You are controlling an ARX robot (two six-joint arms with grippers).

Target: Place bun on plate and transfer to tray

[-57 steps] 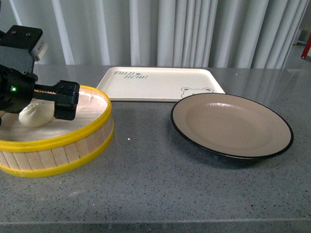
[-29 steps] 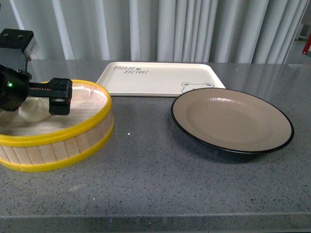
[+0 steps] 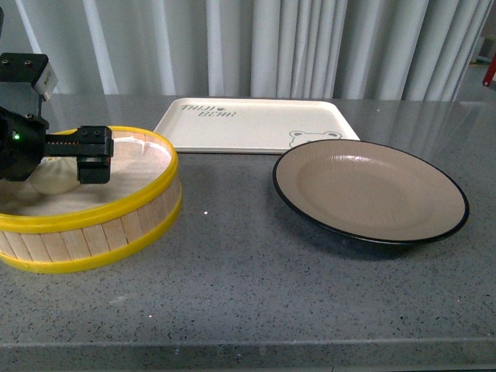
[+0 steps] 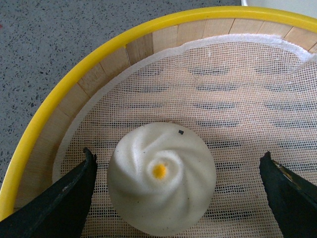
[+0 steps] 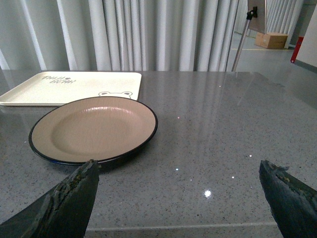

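Since the table [image 3: 248, 302] fills most of the front view, begin there: grey speckled stone carrying everything. At left centre sits the steamer [image 3: 116, 221], wooden slats between yellow hoops, cut off by the frame's left edge. The tray [image 3: 248, 132] lies at upper centre and the plate [image 3: 372, 190] at right centre, just in front of it, both bare.

Down inside the steamer, the left gripper [image 4: 179, 193] has its jaws spread wide around the bun [image 4: 161, 181]. One finger [image 4: 69, 198] is close beside the dough and the other is well apart; neither presses it. The right gripper [image 5: 181, 198], absent from the front view, hangs spread and empty, facing the plate.

Resting on the steamer's white mesh [image 4: 237, 99], the bun looks light, soft and easily dented, perhaps a little tacky. I would take it low on the round flanks, across its widest part, closing gently and leaving the swirled top with its yellow dot [image 4: 159, 171] alone. The mesh may cling and lift with it.

From the front, the bun at far left is mostly hidden behind the gripper body. Its underside cannot be seen, so sticking is a guess. The fingertips are visible in the left wrist view, but the tray's lettering is hard to read.
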